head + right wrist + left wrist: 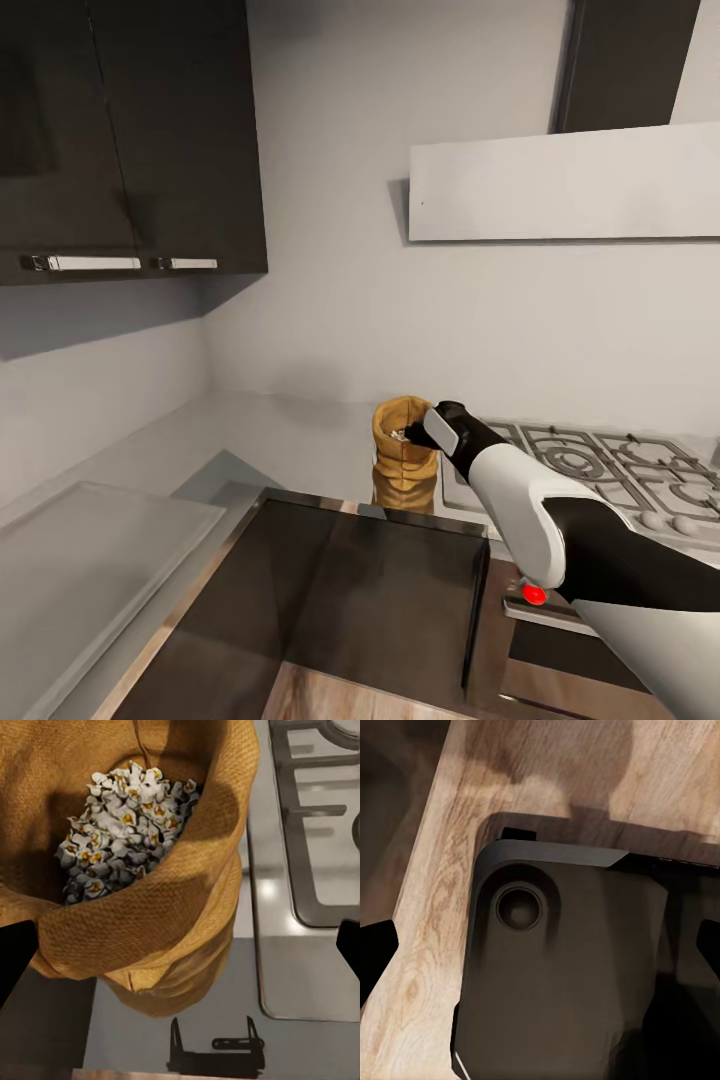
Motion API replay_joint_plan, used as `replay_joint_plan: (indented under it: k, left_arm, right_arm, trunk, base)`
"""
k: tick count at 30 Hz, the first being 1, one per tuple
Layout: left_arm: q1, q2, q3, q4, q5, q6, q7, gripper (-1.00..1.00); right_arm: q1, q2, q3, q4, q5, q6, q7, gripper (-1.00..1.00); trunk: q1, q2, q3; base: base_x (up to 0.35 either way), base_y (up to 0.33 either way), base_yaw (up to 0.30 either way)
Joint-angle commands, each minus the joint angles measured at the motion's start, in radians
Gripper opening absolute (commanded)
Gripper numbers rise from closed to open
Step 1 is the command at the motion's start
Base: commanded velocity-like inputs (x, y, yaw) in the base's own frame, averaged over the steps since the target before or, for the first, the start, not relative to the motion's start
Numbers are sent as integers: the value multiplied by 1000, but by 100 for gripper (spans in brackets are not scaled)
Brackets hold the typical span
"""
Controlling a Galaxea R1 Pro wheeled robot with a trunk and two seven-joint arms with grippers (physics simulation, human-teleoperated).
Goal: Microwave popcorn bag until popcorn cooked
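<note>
The popcorn bag (402, 472) stands upright on the grey countertop (290, 430), just left of the steel gas hob (600, 470). Its rolled rim is open, and the right wrist view looks down into the popcorn bag (172, 922) at a heap of whitish popcorn (124, 817). My right gripper (418, 432) is at the bag's mouth. In the right wrist view the right gripper (180, 952) is open, its dark fingertips (15, 960) spread wide on either side of the near rim. My left gripper (540, 952) hangs open over the wood floor. I cannot make out the microwave.
A dark glossy panel (350, 590) with a steel edge juts out in front of the counter below the bag. A pale flat slab (90, 560) lies at the left. Dark wall cabinets (130, 140) and a white hood (560, 195) hang above. The robot's dark base (570, 975) sits under the left gripper.
</note>
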Motion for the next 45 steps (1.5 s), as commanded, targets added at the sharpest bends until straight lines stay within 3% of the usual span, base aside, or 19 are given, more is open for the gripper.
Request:
replay_joint_plan:
  k: [1, 23, 31, 45]
  left_arm:
    - [0, 0, 2, 0, 7, -2, 0, 100]
    - [0, 0, 1, 1, 5, -2, -1, 100]
    - [0, 0, 1, 1, 5, -2, -1, 100]
    - [0, 0, 1, 1, 5, -2, 0, 100]
  right_arm:
    - [0, 1, -8, -4, -4, 2, -6, 100]
    - [0, 1, -8, -2, -1, -6, 1, 100]
    - [0, 1, -8, 82, -4, -98, 4, 100]
    - [1, 1, -8, 91, -6, -108, 6, 100]
  trunk:
    - [0, -1, -1]
    - [0, -1, -1]
    - [0, -1, -1]
    - [0, -1, -1]
  base:
    - [0, 0, 0]
    - [102, 0, 0]
    - [1, 0, 0]
    - [0, 0, 0]
